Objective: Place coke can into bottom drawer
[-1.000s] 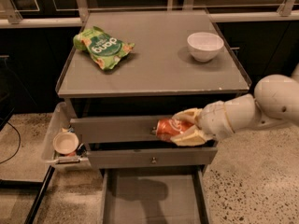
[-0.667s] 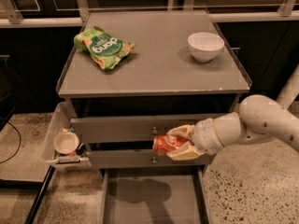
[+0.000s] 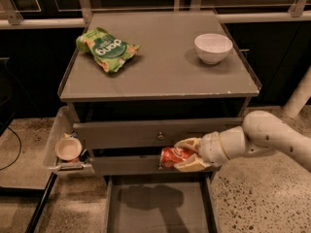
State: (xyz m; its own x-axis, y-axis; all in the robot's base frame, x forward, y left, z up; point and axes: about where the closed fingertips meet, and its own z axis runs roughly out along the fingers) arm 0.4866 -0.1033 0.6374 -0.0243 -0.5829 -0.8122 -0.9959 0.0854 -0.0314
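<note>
Gripper [image 3: 181, 155] clamped on coke can [image 3: 171, 157]. Can held sideways below table [image 3: 165, 79] front edge, in front of middle drawer front [image 3: 124, 165], above open bottom drawer [image 3: 160, 218]. Green snack bag [image 3: 108, 50] near back-left corner, white bowl [image 3: 213, 47] near back-right corner.

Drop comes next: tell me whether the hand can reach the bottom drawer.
Probably yes. The hand, shut on the coke can, hangs above the open bottom drawer with nothing between.

The gripper [image 3: 181, 155] holds the can [image 3: 170, 157] on its side before the middle drawer front [image 3: 124, 165], above the open bottom drawer [image 3: 155, 213]. A bag [image 3: 107, 50] and a bowl [image 3: 213, 47] rest on the cabinet top [image 3: 165, 74].
</note>
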